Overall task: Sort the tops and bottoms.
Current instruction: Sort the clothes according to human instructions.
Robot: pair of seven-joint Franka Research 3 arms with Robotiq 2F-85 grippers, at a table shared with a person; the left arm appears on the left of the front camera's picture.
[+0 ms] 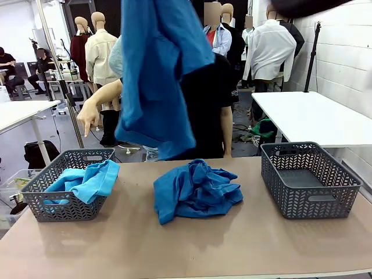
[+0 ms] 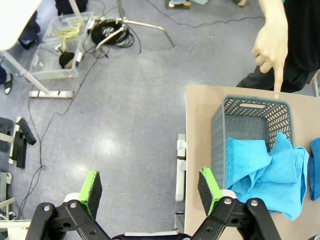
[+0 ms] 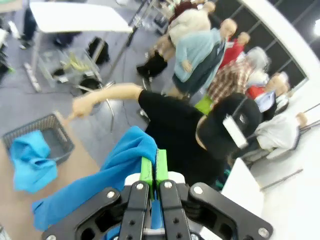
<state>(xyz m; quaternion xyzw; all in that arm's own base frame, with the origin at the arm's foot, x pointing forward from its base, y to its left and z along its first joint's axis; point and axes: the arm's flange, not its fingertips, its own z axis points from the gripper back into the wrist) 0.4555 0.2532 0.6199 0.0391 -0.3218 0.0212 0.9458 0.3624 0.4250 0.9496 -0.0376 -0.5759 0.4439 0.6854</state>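
Observation:
A blue garment (image 1: pixel 154 75) hangs high over the table's middle, and I cannot tell whether it is a top or a bottom. In the right wrist view my right gripper (image 3: pixel 153 162) is shut on an edge of this garment (image 3: pixel 100 180), its green pads pressed together. A crumpled pile of blue garments (image 1: pixel 195 189) lies on the table centre. A light blue garment (image 1: pixel 87 180) drapes over the left grey basket (image 1: pixel 40 177). My left gripper (image 2: pixel 150 187) stands open and empty above the floor, just off the table edge beside that basket (image 2: pixel 250 102).
The person stands behind the hanging garment, with one hand (image 1: pixel 88 119) pointing a finger down at the left basket. A second grey basket (image 1: pixel 343 174) stands empty at the right. Bare tabletop (image 1: pixel 192 250) runs along the front edge.

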